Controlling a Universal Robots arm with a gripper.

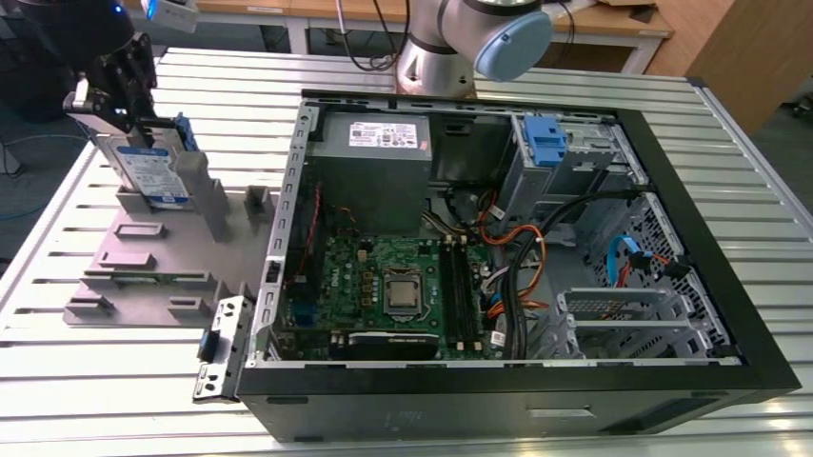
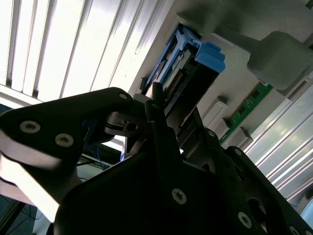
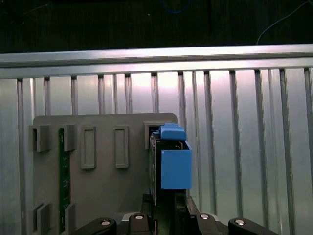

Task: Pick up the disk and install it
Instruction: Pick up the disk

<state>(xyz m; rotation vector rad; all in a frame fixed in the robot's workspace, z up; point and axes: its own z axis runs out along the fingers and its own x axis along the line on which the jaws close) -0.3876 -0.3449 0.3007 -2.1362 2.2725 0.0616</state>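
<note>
The disk (image 1: pixel 150 171) stands on edge in a slot of the grey fixture plate (image 1: pixel 140 248) at the exterior view's left, its white-and-blue label and blue side rail showing. My black gripper (image 1: pixel 128 129) comes down on its upper end, fingers on either side and shut on it. In the first wrist view the disk (image 3: pixel 175 166) is seen end on with its blue rail, running down between the gripper (image 3: pixel 168 210) fingers. The second wrist view shows the disk's (image 2: pixel 188 66) blue end just past the gripper (image 2: pixel 156 103).
An open computer case (image 1: pixel 711 286) lies at the exterior view's right, with a motherboard, cables, a grey power supply box (image 1: pixel 375 152) and a drive bay with a blue latch (image 1: pixel 543 143). The arm's base (image 1: pixel 445 48) stands behind it. A green memory stick (image 3: pixel 61 176) sits in the fixture.
</note>
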